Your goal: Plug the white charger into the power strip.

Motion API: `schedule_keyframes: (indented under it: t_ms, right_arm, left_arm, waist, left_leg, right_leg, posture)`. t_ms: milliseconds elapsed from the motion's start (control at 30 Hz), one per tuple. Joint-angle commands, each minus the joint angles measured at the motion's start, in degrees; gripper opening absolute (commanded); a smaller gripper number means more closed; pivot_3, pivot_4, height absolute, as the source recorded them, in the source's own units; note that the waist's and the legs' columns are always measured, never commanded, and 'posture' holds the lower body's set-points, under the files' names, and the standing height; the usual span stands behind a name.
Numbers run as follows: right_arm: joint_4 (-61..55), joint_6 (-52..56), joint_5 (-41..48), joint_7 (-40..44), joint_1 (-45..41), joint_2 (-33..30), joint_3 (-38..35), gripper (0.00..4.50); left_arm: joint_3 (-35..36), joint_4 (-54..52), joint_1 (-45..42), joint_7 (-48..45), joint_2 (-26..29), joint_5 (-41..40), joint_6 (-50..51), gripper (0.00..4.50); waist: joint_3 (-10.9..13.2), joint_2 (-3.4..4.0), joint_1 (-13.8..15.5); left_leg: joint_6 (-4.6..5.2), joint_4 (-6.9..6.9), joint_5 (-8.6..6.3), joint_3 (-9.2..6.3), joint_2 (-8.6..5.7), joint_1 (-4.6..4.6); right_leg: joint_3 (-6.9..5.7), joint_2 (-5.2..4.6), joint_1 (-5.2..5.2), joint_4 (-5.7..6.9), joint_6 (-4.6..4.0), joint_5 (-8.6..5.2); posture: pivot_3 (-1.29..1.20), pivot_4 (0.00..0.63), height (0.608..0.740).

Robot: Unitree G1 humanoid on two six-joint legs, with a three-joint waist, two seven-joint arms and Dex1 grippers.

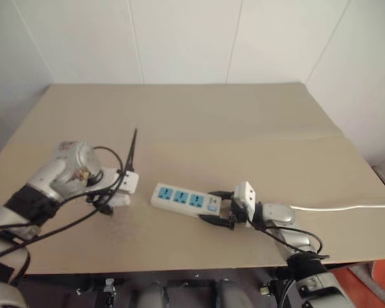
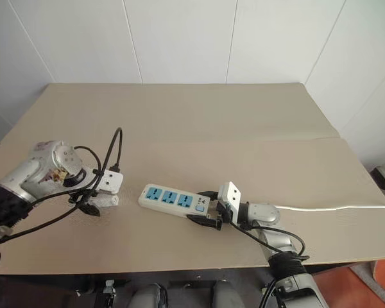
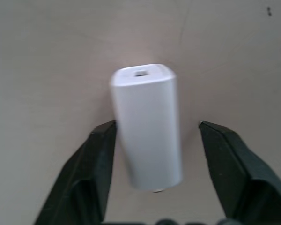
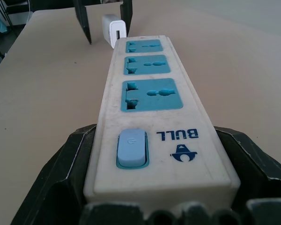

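Here the white charger (image 3: 147, 126) lies flat on the table (image 1: 244, 128) at left centre of the head view, its port end in view of the wrist camera. The left gripper (image 3: 154, 154) straddles it with fingers spread, one finger (image 3: 100, 159) apparently touching its side. At lower centre, the right gripper (image 4: 154, 154) clamps the switch end of the power strip (image 1: 185, 199), whose long axis runs left to right.

I see the white charger (image 3: 147, 126) lying flat on the table between the left gripper's (image 3: 154, 136) two spread fingers (image 3: 96, 159), close to one and apart from the other. It is a small smooth white block with rounded edges, its port end pointing away from the fingers. The power strip (image 4: 152, 112) lies flat, its three blue socket faces up and empty. Its switch end sits between the right gripper's (image 4: 159, 187) fingers (image 4: 61, 178), which press its two long sides.
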Motion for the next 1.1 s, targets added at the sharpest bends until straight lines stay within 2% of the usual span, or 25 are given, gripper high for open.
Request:
schedule_keyframes:
  t_ms: [33,167,300,500,633,767,1100]
  right_arm:
    - [0.7,1.7,-0.9,0.2,1.0,-0.1,2.0,3.42]
    - [1.8,1.7,-1.1,0.4,0.8,0.0,2.2,3.42]
    - [2.6,1.2,-1.4,1.3,0.4,0.0,2.8,3.42]
    - [2.9,0.9,-1.3,1.0,0.4,0.4,2.7,3.42]
    - [2.4,1.4,-0.9,1.5,0.7,-0.3,2.5,3.42]
    - [2.0,1.8,-0.8,1.4,0.7,-0.5,2.3,3.42]
    - [0.4,3.1,-0.3,1.2,1.6,-0.7,2.3,3.42]
  left_arm:
    - [2.6,-1.3,-0.5,-1.9,0.9,1.3,0.2,4.37]
    - [-0.8,-3.0,-5.9,-2.9,2.4,-0.8,5.6,4.48]
    - [-5.8,-4.7,-12.5,-2.9,3.5,-8.2,13.5,4.48]
    - [-17.1,-3.0,-19.6,-2.9,4.6,-12.0,18.3,4.48]
    - [-20.4,2.9,-22.4,-2.9,-1.6,-7.2,22.6,4.48]
    - [-20.0,6.3,-21.9,-2.9,-5.0,-3.0,23.1,4.48]
    - [-19.8,7.2,-18.9,-2.9,-8.8,4.2,23.3,4.48]
  waist:
    - [0.0,0.0,0.1]
    - [0.0,-0.02,0.1]
    - [0.0,-0.02,0.0]
    - [0.0,-0.02,-0.4]
    - [0.0,-0.02,0.1]
    - [0.0,-0.02,-0.1]
    - [0.0,-0.02,0.2]
  left_leg:
    - [0.0,0.0,0.0,0.01,0.0,0.02]
    - [0.0,0.01,0.0,0.0,0.01,0.02]
    - [0.0,0.02,0.0,0.01,0.0,0.05]
    - [0.01,-0.01,0.0,0.05,0.01,0.2]
    - [0.01,0.01,0.0,0.05,-0.01,0.2]
    - [0.01,0.01,0.0,0.09,-0.01,0.2]
    - [0.01,0.0,0.0,0.13,-0.02,0.18]
  right_leg:
    - [0.01,0.01,0.0,0.0,0.0,0.0]
    - [0.02,0.03,0.0,0.02,-0.01,-0.01]
    - [0.07,0.04,0.02,0.02,0.0,-0.01]
    - [0.23,0.1,0.07,0.08,0.01,-0.03]
    - [0.27,0.11,0.1,0.07,0.02,-0.03]
    - [0.38,0.17,0.04,0.07,0.01,-0.04]
    - [0.5,0.18,0.03,0.05,0.02,-0.05]
  posture:
    - [0.0,0.15,0.74]
    - [0.0,0.15,0.74]
    - [0.0,0.15,0.74]
    - [0.0,0.15,0.74]
    - [0.0,0.15,0.74]
    - [0.0,0.15,0.74]
    - [0.0,0.15,0.74]
